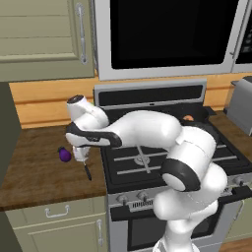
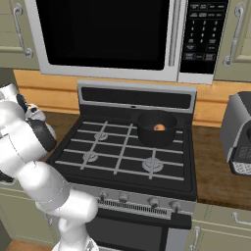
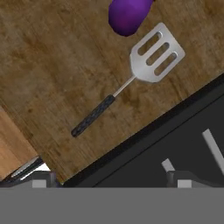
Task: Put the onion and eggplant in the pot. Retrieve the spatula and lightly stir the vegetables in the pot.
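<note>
Gripper (image 1: 81, 158) hanging low over wooden counter (image 1: 39, 167) left of stove (image 2: 122, 147), fingers spread wide, nothing held. Right under it: spatula (image 3: 131, 78) flat on wood, silver slotted head, thin black handle, lying beside stove edge. Glossy purple eggplant (image 3: 127, 15) just beside spatula head. Farther back, black pot (image 2: 157, 128) on rear burner, onion (image 2: 159, 127) inside, small orange-tan ball.

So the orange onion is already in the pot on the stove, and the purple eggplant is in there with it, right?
Not quite. The onion is in the pot, but the eggplant lies on the wooden counter beside the spatula, as the hand view shows.
</note>
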You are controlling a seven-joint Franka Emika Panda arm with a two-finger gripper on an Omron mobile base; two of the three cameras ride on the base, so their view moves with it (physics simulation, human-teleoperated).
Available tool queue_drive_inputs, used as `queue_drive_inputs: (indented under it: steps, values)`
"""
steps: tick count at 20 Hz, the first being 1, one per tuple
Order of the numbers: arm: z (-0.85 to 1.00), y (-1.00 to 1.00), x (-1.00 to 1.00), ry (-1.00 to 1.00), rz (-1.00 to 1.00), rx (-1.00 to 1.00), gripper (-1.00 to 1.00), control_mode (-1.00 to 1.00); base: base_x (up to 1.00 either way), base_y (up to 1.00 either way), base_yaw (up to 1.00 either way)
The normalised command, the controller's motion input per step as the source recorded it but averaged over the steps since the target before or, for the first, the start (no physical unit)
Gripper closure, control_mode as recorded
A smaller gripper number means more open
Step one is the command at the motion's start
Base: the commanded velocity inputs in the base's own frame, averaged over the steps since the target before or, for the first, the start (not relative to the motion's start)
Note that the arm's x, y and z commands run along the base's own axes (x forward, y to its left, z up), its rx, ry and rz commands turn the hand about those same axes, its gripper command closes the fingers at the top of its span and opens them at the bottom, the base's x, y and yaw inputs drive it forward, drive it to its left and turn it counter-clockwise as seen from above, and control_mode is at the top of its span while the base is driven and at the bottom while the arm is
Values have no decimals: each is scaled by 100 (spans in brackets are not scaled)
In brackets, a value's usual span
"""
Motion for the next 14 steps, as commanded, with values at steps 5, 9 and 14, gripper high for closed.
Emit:
queue_drive_inputs:
  steps: [5, 9, 14]
  values:
    - [0, 0, 0, 0, 0, 0, -100, -100, 0, 0, 0]
    - [-3, 0, 0, 0, 0, 0, -100, -100, 0, 0, 0]
    - [-29, 0, 0, 0, -7, 4, -100, -100, 0, 0, 0]
